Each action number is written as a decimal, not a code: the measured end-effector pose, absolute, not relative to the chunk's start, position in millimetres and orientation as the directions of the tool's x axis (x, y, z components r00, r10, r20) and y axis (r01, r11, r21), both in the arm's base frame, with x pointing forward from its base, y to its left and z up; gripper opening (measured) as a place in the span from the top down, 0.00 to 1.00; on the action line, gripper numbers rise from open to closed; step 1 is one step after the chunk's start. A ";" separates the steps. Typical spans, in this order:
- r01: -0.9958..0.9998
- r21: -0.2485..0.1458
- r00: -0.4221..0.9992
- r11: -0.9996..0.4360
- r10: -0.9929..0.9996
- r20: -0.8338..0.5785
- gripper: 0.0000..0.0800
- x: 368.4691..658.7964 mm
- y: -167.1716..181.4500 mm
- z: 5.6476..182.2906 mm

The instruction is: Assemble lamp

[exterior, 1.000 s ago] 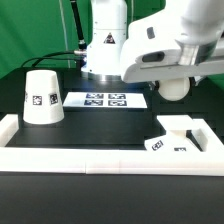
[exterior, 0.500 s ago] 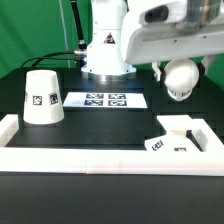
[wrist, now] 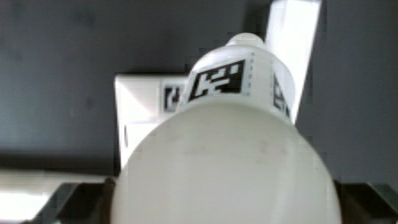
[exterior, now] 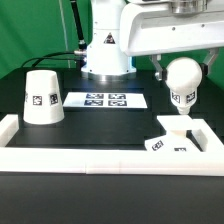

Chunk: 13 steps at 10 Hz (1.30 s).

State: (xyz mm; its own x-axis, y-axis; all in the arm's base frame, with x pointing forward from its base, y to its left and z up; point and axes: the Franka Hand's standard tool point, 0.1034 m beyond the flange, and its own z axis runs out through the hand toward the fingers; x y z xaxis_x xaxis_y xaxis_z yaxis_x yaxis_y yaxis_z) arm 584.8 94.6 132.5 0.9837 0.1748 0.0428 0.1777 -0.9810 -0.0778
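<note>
I assess this as a robotics laboratory bench, not a home or shop. Grounds: the arm's white pedestal point(exterior: 105, 55) stands at the back of a matte black table point(exterior: 100, 135) bounded by a white rim point(exterior: 100, 158); the marker board point(exterior: 105, 99) lies flat on it; black-and-white square tags are fixed to the shade point(exterior: 42, 97) and the bulb point(exterior: 181, 78); a black cable point(exterior: 58, 53) runs to the pedestal.
</note>
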 end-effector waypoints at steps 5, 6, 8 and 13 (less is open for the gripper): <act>0.360 -0.064 0.933 -0.931 0.357 0.050 0.28 616.1 71.4 185.8; 0.359 -0.065 0.933 -0.931 0.357 0.047 0.28 615.3 71.3 184.1; 0.359 -0.065 0.933 -0.931 0.357 0.046 0.28 615.1 71.3 183.2; 0.507 -0.005 0.854 -0.862 0.501 0.137 0.28 626.7 80.0 176.1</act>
State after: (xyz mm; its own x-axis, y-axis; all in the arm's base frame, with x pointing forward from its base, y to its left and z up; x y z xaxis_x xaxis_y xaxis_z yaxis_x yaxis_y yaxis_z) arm 626.7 80.0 176.1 0.8542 0.5015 0.1372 0.5069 -0.8620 -0.0055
